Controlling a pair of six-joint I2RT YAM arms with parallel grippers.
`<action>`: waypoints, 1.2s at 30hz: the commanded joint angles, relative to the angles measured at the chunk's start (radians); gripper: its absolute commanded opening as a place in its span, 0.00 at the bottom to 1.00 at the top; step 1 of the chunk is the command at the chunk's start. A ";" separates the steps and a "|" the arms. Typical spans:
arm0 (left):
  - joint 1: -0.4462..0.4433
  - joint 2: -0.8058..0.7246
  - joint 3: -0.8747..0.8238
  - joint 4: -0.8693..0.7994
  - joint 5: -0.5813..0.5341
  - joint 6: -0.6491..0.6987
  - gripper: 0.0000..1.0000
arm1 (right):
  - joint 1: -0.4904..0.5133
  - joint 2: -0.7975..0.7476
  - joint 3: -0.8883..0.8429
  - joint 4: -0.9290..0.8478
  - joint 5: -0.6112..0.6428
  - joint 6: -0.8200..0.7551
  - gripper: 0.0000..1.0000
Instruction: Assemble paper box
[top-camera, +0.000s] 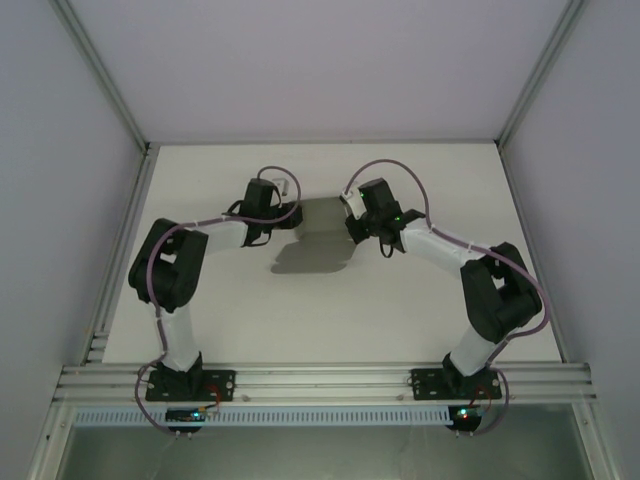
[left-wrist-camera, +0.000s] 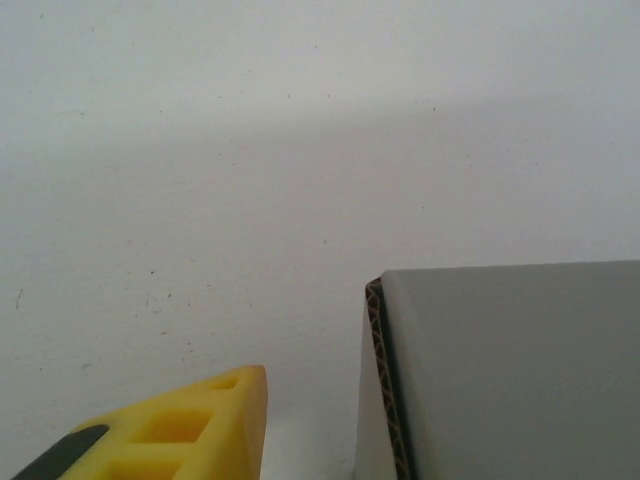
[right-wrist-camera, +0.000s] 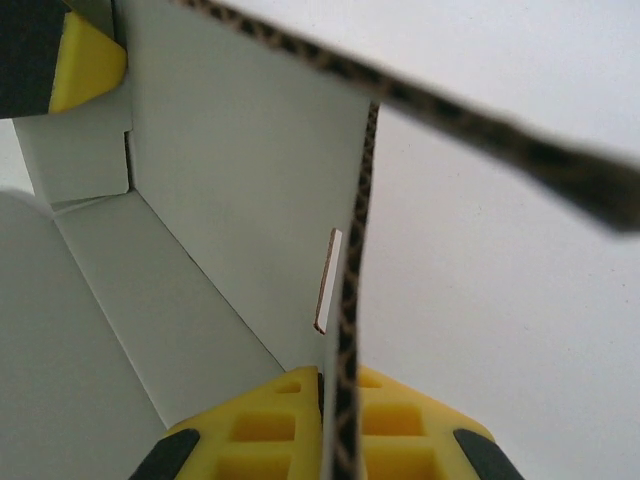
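- The paper box (top-camera: 315, 243) lies near the middle of the tabletop (top-camera: 400, 320), half formed, with at least one wall standing up from its grey floor.
- The right pincer (right-wrist-camera: 340, 432), at the box's 2 o'clock in the top view, is clamped on the edge of a standing wall. If it pulls or twists, the thin corrugated card may crease at the fold or tear near the small slot (right-wrist-camera: 328, 280).
- The left pincer (top-camera: 285, 212), at the box's 10 o'clock, is partly open and grips nothing. In the left wrist view its one visible finger (left-wrist-camera: 225, 405) stands just beside the card's cut edge, with bare tabletop between them.
- With one side free, that wall could spring back outward or flop flat, undoing the fold.
- The box is light and held at one point only. A push from the left finger would probably slide or pivot the whole box around the right grip, not bend a flap.
- A blurred corrugated edge (right-wrist-camera: 480, 125) crosses the right wrist view toward 3 o'clock. I cannot tell which flap it is. It could snag a finger or miss its slot.
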 joint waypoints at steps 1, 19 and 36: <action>0.000 0.025 0.034 0.019 0.020 0.007 0.37 | 0.006 0.019 -0.002 -0.142 0.025 -0.044 0.00; -0.049 0.093 0.110 -0.202 -0.400 -0.060 0.00 | 0.022 -0.011 -0.014 -0.125 0.098 -0.041 0.00; -0.060 -0.074 -0.098 0.128 -0.226 0.085 0.00 | -0.067 -0.031 0.001 -0.056 0.014 0.037 0.76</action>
